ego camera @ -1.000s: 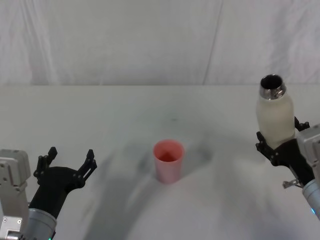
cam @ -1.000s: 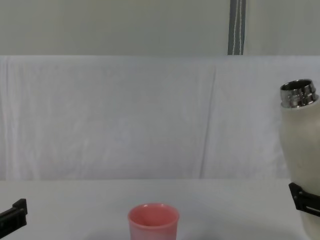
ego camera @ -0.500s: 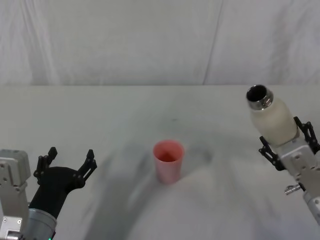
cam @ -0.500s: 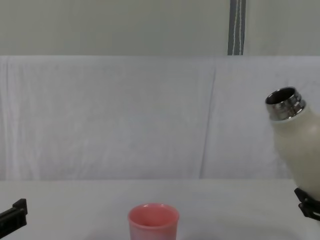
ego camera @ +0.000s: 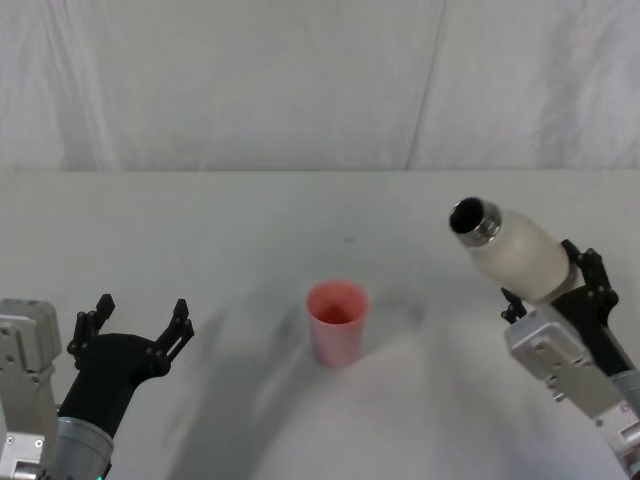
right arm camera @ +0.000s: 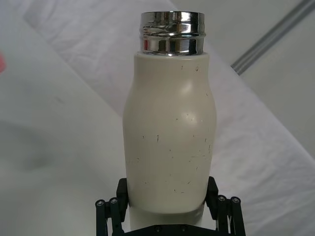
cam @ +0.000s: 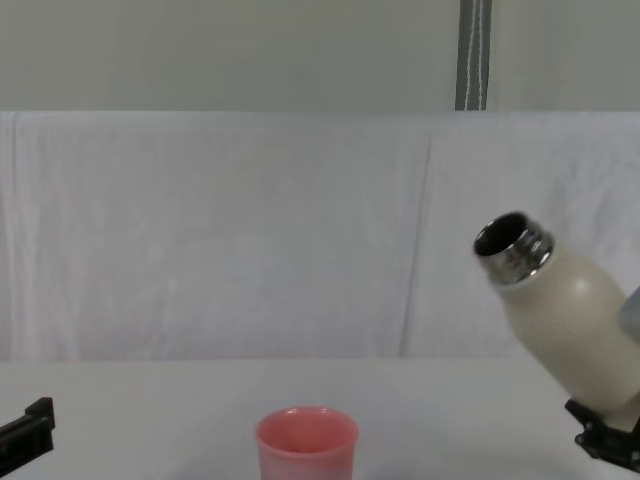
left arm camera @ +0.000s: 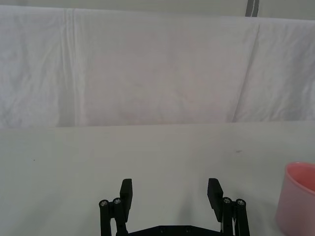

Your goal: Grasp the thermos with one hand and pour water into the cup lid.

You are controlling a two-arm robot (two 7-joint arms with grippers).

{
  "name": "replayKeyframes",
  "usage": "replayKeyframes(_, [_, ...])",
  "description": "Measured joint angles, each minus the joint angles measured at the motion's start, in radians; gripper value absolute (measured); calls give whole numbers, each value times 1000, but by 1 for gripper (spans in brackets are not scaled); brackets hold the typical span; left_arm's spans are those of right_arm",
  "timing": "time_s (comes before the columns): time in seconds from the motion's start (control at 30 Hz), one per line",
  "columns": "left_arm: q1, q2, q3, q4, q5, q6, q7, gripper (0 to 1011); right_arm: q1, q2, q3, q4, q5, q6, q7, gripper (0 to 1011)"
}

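Thermos (ego camera: 518, 254) unlabelled, tilted in right tool (ego camera: 555, 290); cup lid (ego camera: 337, 321) upright

Cup lid (ego camera: 337, 322) at table (ego camera: 250, 220) centre, thermos (ego camera: 515, 255) to its right, tilted toward it, left gripper (ego camera: 135, 330) far left.

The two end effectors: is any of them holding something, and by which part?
The right end effector holds the thermos by its lower body. The left end effector is open, holding nothing.
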Motion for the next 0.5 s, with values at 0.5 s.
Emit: replayKeyframes(0.5, [0, 0, 0, 0, 0, 0, 0, 1001, 21, 20, -69, 47, -152, 11, -63, 955])
